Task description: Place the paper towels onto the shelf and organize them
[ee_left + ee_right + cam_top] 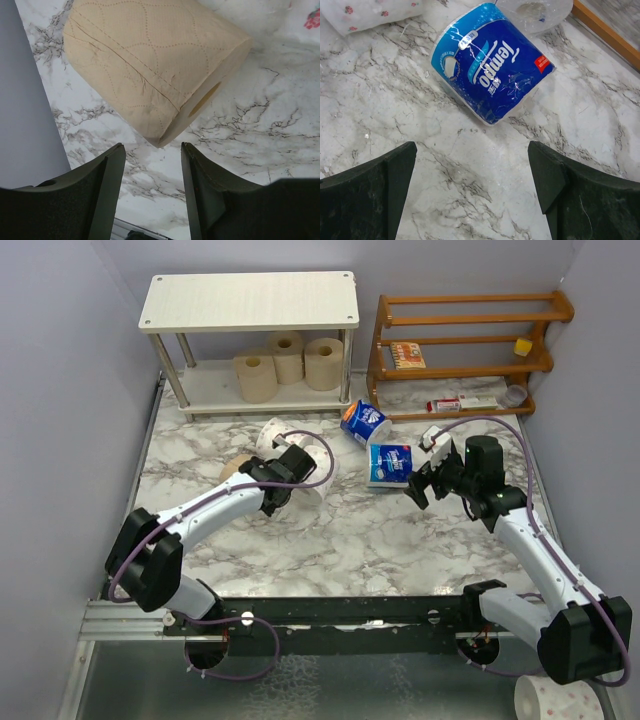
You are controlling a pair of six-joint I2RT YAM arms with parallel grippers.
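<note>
Left gripper (152, 152) jaws apart, empty, tan roll (145, 65) just ahead; right gripper (471, 150) jaws spread wide. Close early, you nudge roll away.

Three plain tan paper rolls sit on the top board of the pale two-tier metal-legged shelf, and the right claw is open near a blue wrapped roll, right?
Not quite: the three plain tan paper rolls sit on the lower board of the pale two-tier shelf, not the top one, as the top external view shows. The right claw is indeed open near the blue wrapped roll.
</note>
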